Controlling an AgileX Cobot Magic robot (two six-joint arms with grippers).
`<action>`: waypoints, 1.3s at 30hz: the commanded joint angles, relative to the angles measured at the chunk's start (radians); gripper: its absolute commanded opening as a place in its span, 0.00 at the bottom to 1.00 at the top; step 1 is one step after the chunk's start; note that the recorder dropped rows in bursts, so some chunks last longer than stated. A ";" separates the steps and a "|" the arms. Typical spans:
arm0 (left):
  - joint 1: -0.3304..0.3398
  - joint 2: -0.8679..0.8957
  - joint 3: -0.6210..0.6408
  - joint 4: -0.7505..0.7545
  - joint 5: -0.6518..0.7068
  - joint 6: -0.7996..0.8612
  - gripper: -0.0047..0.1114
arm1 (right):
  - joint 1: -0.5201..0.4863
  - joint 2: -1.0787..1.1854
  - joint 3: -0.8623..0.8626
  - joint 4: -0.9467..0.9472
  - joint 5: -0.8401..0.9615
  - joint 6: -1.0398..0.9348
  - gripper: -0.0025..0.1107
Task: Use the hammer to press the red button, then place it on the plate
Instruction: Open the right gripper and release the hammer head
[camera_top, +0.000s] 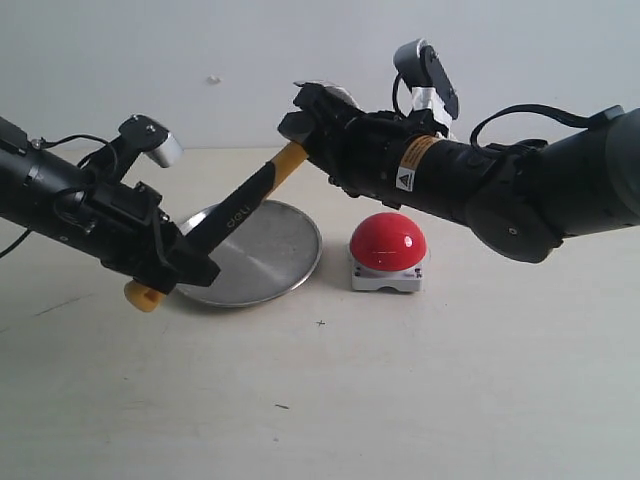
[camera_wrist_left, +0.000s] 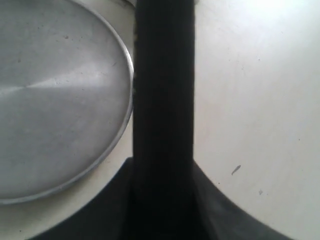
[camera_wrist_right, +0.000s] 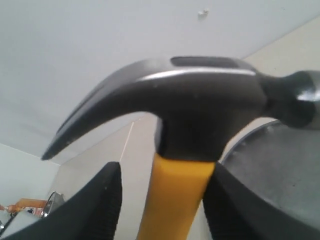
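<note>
The hammer (camera_top: 240, 205) is held slanted in the air above the plate (camera_top: 270, 255), its dark head (camera_wrist_right: 200, 105) up and to the right. My left gripper (camera_top: 185, 262) is shut on the black handle (camera_wrist_left: 163, 100) just above the yellow looped end. My right gripper (camera_top: 312, 130) is open and straddles the yellow neck below the head. One finger (camera_wrist_right: 240, 210) lies against the neck; the other (camera_wrist_right: 100, 205) stands off with a gap. The red button (camera_top: 388, 243) sits on the table right of the plate, below the right arm.
The silver plate (camera_wrist_left: 50, 100) lies directly beside the handle in the left wrist view and also shows behind the head (camera_wrist_right: 280, 170). A pale wall runs behind the table. The right arm's forearm (camera_top: 480, 185) hangs above the button.
</note>
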 joint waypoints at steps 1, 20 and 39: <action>-0.003 -0.008 -0.040 -0.034 0.040 0.005 0.04 | 0.002 -0.013 -0.012 -0.021 0.002 -0.032 0.56; -0.003 -0.016 -0.047 -0.033 0.033 0.005 0.04 | 0.002 -0.015 -0.012 -0.261 0.095 0.047 0.59; -0.003 -0.030 -0.068 -0.053 0.039 0.005 0.04 | 0.002 -0.221 0.083 -0.477 0.378 0.116 0.63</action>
